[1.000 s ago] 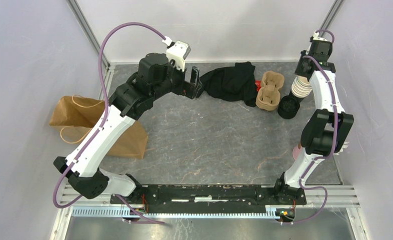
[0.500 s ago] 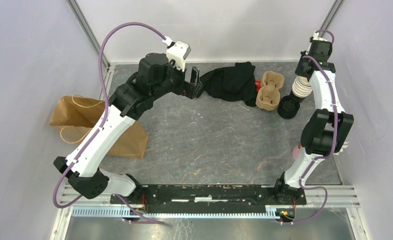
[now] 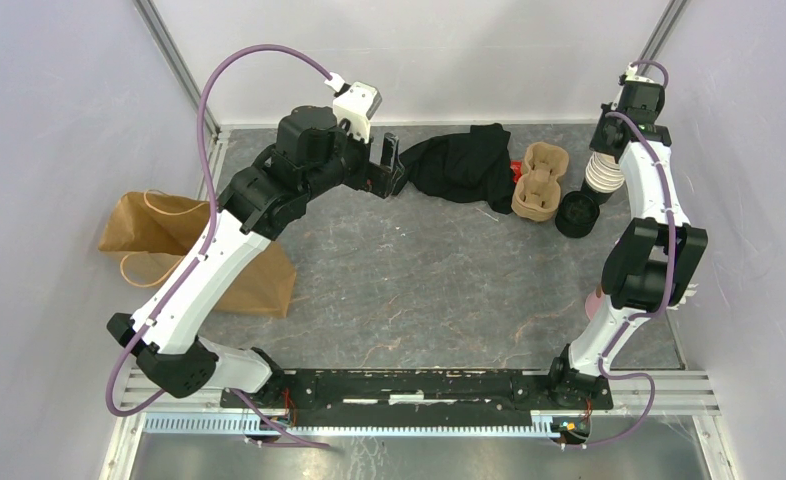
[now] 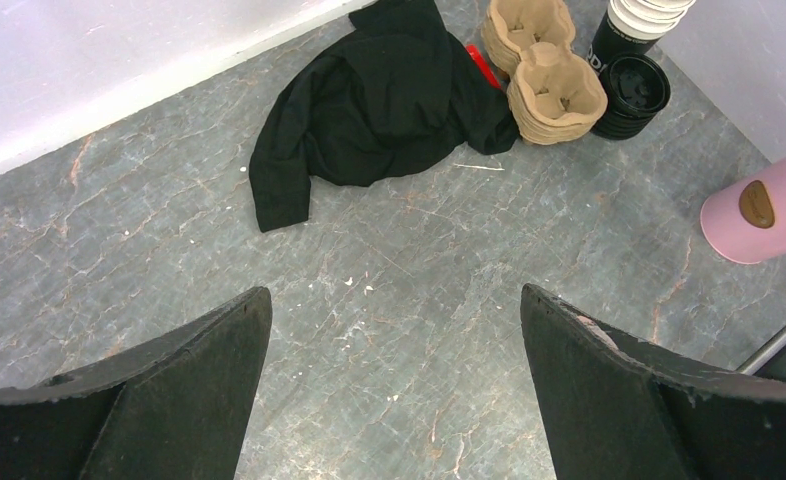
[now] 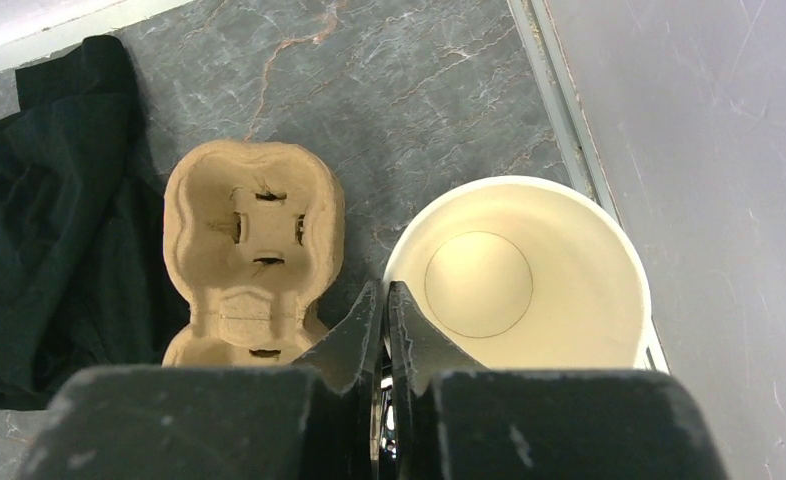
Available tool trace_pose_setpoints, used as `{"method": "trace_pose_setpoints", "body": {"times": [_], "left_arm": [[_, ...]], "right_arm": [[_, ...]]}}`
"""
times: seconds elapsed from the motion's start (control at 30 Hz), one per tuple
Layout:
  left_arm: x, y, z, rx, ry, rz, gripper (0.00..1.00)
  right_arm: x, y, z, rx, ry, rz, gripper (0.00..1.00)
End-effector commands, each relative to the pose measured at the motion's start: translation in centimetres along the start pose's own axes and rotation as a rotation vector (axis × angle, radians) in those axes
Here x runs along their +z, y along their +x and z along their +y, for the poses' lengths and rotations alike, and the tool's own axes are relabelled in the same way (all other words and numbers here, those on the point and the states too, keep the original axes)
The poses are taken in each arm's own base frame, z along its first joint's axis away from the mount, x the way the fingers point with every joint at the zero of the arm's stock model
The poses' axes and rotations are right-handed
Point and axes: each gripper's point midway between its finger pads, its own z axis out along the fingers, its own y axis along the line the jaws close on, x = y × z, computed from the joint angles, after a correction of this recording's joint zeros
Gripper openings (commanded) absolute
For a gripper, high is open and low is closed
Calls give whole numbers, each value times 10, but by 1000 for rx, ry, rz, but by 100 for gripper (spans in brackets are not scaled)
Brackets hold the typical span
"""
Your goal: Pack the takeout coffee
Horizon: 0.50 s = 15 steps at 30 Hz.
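No lidded takeout coffee cup is in view. A stack of lidless cups (image 3: 602, 172) with cream insides (image 5: 529, 275) stands at the back right corner. My right gripper (image 5: 385, 290) hangs over it (image 3: 606, 148), shut on the near-left rim of the top cup, one finger inside and one outside. A stack of loose black lids (image 3: 576, 213) lies beside the cups (image 4: 634, 92). Several nested pulp cup carriers (image 3: 537, 180) sit left of them (image 5: 254, 250). My left gripper (image 4: 394, 295) is open and holds nothing, above bare table near the black cloth (image 3: 391, 165).
A crumpled black cloth (image 3: 464, 165) lies at the back middle, with something red (image 4: 481, 65) at its edge. A brown paper bag (image 3: 169, 235) stands open at the left under my left arm. A pink bottle (image 4: 764, 205) lies near the right wall.
My right gripper's fingers have closed in onto the top cup's rim. Both arms stay where they were.
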Motion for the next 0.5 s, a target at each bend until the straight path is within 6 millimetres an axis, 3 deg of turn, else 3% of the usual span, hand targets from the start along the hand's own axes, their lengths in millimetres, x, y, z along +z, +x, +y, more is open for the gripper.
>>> {"method": "trace_pose_setpoints", "body": {"times": [0.0,0.47], "left_arm": [[-12,-23,0,33,7,-69,100],[-24,-31,-4,41,19,-97,100]], "right_arm": [[-14,-11,-3,5,3,-37,6],[-49,-35,-12,-1,53,-121,0]]}}
